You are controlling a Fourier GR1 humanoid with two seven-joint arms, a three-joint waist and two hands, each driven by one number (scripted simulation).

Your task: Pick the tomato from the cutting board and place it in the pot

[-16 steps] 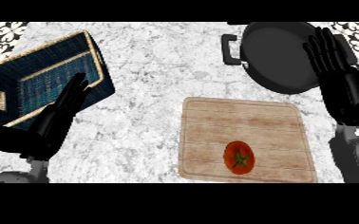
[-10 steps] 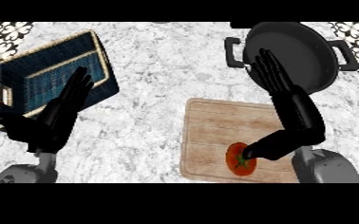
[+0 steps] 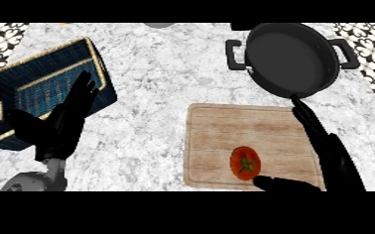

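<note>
Left hand (image 3: 67,121) at left of frame, fingers straight and released, lying over a dark blue basket (image 3: 44,77) on the marble tabletop (image 3: 161,94). Lower centre: tomato (image 3: 245,163) on the wooden cutting board (image 3: 249,124). Right hand (image 3: 326,153) at lower right beside it, fingers extended, thumb near the tomato, grasping nothing. Black pot (image 3: 291,58) upper right.
</note>
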